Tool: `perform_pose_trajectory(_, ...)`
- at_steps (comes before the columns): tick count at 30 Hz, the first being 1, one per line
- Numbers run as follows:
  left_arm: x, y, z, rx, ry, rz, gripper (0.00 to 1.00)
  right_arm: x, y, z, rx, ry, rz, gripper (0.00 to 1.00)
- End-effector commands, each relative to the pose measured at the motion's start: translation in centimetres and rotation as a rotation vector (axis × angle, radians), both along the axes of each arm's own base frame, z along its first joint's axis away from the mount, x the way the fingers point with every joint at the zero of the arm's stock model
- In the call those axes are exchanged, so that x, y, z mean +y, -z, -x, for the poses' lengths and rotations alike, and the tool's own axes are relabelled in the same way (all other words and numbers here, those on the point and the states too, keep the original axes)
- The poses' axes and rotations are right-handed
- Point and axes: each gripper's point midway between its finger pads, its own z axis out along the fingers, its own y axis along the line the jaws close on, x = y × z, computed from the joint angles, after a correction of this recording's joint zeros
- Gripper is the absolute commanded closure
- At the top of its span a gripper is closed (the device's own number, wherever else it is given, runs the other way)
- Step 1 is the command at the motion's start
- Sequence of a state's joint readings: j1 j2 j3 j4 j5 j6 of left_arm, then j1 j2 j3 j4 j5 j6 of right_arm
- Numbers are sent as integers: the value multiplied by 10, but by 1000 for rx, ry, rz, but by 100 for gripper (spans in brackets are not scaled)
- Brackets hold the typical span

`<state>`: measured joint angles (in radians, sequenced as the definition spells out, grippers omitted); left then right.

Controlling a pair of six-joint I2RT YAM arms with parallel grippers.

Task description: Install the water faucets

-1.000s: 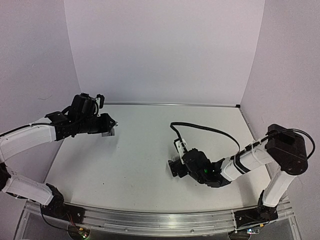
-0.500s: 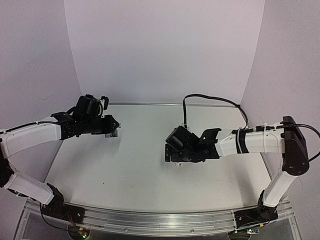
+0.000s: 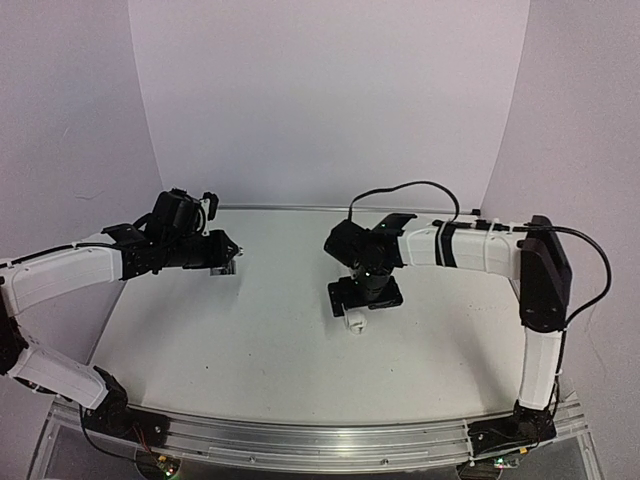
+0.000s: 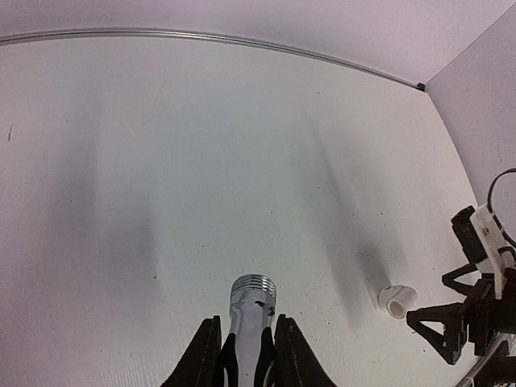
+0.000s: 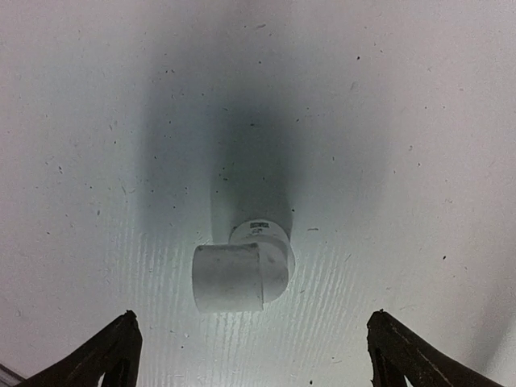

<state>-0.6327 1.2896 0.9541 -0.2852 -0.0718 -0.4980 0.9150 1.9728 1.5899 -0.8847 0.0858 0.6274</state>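
The water faucet (image 4: 251, 310) is a shiny silver tap whose threaded end pokes forward out of my left gripper (image 4: 247, 324), which is shut on its body. That gripper (image 3: 226, 256) hovers over the table's left rear. A white elbow fitting (image 5: 242, 274) lies on the table, with one socket facing left in the right wrist view. Directly above it my right gripper (image 5: 251, 324) points down, open wide, its fingers far apart on either side and touching nothing. From the top view the elbow (image 3: 355, 325) peeks out just below the right gripper (image 3: 365, 297).
The white table (image 3: 250, 350) is walled by white panels at the back and both sides, with a metal rail along the front. In the left wrist view the elbow (image 4: 397, 300) and the right gripper (image 4: 472, 316) show at the far right.
The right arm has turned its hand almost in place, and its gripper now points down over the white elbow, opened fully. The left gripper shifted slightly right with the faucet, then held.
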Motion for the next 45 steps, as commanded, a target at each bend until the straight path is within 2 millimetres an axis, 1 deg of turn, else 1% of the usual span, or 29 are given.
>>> perform_pose_trajectory(1,-5,-35,-8,-94,8,68,100,-12,6,7,112,-134,177,4)
perform_pose_trajectory(3,-6,-36,-8,-92,14,72,100,-7,10,2,127,-117,165,5)
perform_pose_trajectory(7,-5,-36,-8,-93,15,70,100,-10,19,-4,195,-70,166,7)
perform_pose_trajectory(11,-3,-33,-7,-90,12,67,100,-5,29,-1,268,-60,125,14)
perform_pose_trajectory(15,-1,-31,-6,-89,9,62,100,-9,42,-3,309,-45,123,20)
perform_pose_trajectory(19,1,-32,-6,-94,7,59,100,-2,48,-2,331,-50,96,26)
perform_pose_trajectory(24,3,-32,-6,-97,5,59,100,4,56,-1,349,-58,80,30)
perform_pose_trajectory(29,4,-32,-4,-96,5,60,100,2,64,0,361,-61,88,33)
perform_pose_trajectory(34,4,-35,-4,-102,5,67,100,1,67,-2,346,-62,92,36)
perform_pose_trajectory(38,3,-38,-4,-104,9,71,100,1,67,-7,320,-58,94,36)
perform_pose_trajectory(42,2,-40,-4,-103,14,79,100,1,68,-8,313,-60,93,37)
perform_pose_trajectory(45,0,-40,-5,-100,15,84,100,-1,68,-8,306,-60,100,45)
